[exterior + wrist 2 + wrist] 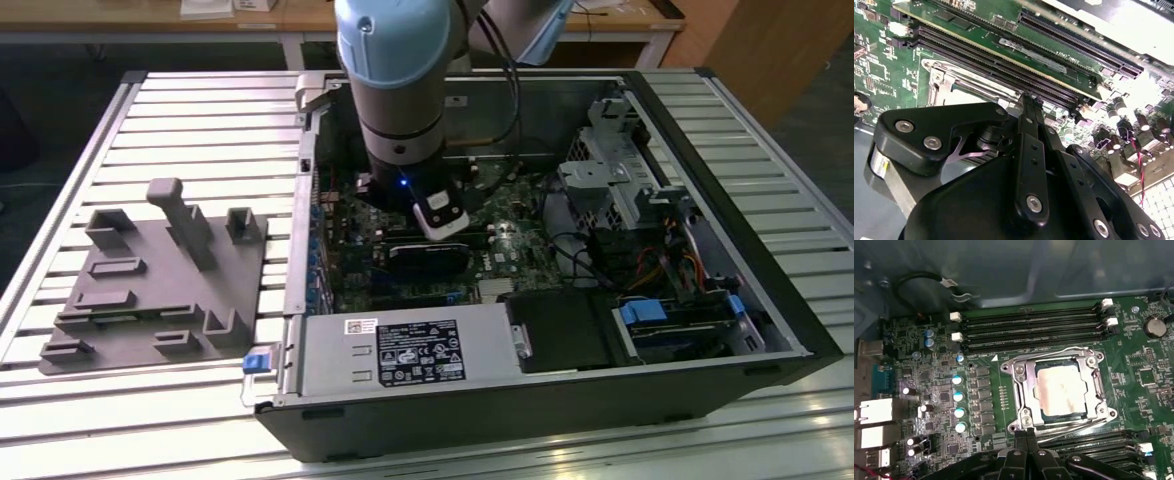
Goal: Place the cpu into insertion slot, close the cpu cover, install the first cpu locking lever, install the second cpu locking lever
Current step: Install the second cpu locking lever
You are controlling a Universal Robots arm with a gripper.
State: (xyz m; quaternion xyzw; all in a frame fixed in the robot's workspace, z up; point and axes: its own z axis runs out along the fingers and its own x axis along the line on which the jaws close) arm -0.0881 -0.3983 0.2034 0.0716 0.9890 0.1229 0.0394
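In the first wrist view the cpu (1061, 390) lies flat in the insertion slot (1105, 401), its dull metal top showing through the window of the cpu cover (1022, 390), which is down over it. A wire locking lever (1054, 354) runs along one side of the socket and another lever (1074, 424) along the opposite side. My gripper (1026, 432) is shut with nothing between its fingers, and its tips are at the socket corner beside that second lever. The second wrist view has the gripper (1030, 100) just past the socket frame (949, 80). The exterior view has the gripper (445, 232) low inside the case.
Long black memory slots (1029, 325) flank the socket on both sides. Capacitors (958, 397), a coin battery (1154, 326) and a black cable loop (919, 280) are nearby. The open computer case (747, 300) walls in the arm. A grey fixture tray (147, 280) lies at the exterior view's left.
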